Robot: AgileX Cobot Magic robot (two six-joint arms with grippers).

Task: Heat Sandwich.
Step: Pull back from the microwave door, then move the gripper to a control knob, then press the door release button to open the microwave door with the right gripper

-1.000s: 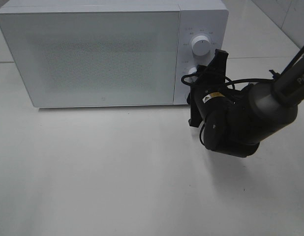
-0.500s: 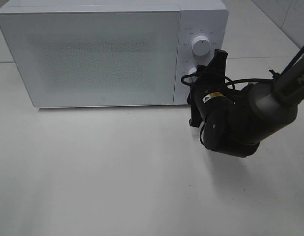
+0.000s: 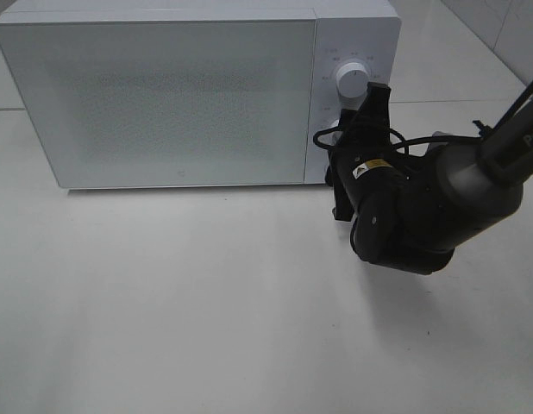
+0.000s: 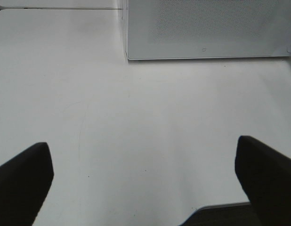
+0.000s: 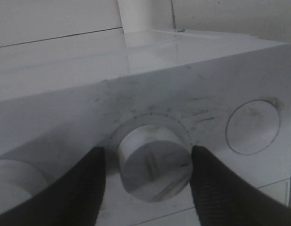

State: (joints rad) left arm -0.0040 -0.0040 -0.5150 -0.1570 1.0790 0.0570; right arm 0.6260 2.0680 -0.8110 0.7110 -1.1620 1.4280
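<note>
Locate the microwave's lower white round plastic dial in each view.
Right wrist: lower white round dial at centre, between the right claw's fingers.
Exterior high: hidden behind that claw, just below the upper white round dial.
Left wrist: not in it.
Shared landmark: white box-shaped microwave, in all three.

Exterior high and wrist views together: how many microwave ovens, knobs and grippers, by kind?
White box-shaped microwave oven: 1
Round white plastic knobs: 2, upper knob and lower knob
Black robot grippers: 2, left gripper and right gripper
Total: 5
</note>
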